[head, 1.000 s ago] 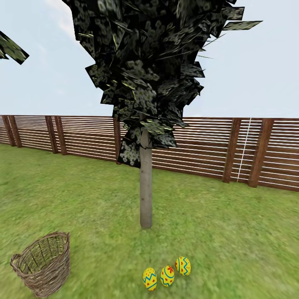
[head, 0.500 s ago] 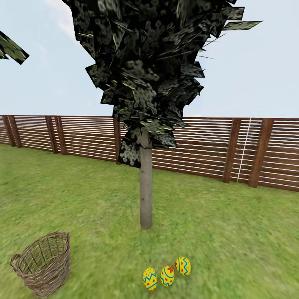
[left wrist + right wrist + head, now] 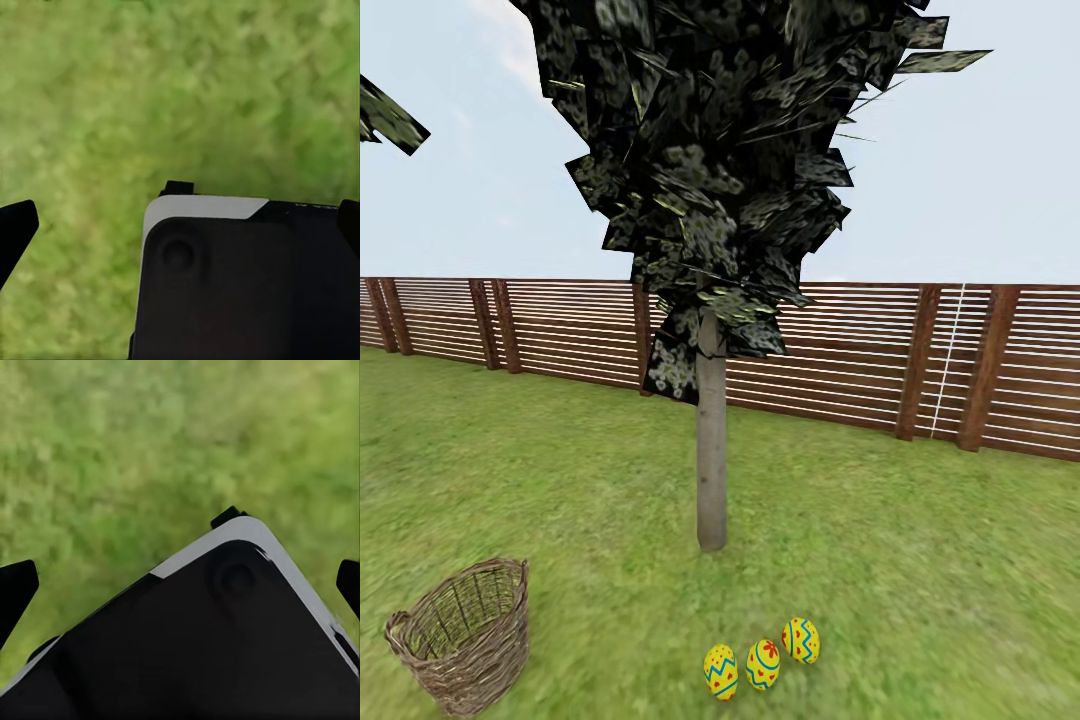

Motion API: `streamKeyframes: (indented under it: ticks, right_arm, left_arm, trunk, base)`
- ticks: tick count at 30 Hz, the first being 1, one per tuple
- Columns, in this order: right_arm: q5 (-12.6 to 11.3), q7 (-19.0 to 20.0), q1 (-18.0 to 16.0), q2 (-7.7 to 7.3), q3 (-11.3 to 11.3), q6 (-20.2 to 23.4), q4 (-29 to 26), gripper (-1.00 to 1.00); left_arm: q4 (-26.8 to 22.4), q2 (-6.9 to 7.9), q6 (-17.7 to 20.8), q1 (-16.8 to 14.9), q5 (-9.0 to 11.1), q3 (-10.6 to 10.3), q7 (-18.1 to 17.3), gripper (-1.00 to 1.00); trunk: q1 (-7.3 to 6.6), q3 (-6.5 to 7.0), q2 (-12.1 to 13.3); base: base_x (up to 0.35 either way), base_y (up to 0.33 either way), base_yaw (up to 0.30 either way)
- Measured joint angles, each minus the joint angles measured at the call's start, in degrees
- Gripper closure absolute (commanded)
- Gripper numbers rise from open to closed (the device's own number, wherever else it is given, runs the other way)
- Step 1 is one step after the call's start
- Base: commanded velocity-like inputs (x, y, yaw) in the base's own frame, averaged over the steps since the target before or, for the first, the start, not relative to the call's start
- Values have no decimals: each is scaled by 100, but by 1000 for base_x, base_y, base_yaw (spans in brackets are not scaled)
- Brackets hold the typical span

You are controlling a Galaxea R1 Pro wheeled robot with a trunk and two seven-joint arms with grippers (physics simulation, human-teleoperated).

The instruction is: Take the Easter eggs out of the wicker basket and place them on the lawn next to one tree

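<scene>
Gripper (image 3: 180,581) spread wide above lawn (image 3: 112,450).

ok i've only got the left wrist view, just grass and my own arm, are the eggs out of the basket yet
Observer: Yes. In the head view all three eggs lie on the lawn, outside the basket.
Operator: where exactly
Observer: In a row just in front of the tree trunk, apart from it, with the basket off to the robot's left.
Operator: and my other arm, holding anything
Observer: No. The right wrist view has the right gripper open over grass, with no egg between its fingers.
</scene>
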Motion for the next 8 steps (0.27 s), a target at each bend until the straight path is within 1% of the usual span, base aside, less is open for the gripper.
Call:
streamKeyframes:
  ticks: [2, 8]
  right_arm:
    - [4, 1, 0, 37, -3, 2, 3, -100]
    - [-2, 1, 1, 68, -6, 4, 1, -100]
  left_arm:
    - [0, 6, 0, -1, -7, 0, 0, -100]
    - [0, 10, 0, -1, -8, 1, 0, -100]
  trunk:
    - [0, 0, 0]
    - [0, 0, 0]
  base:
    - [0, 0, 0]
    - [0, 0, 0]
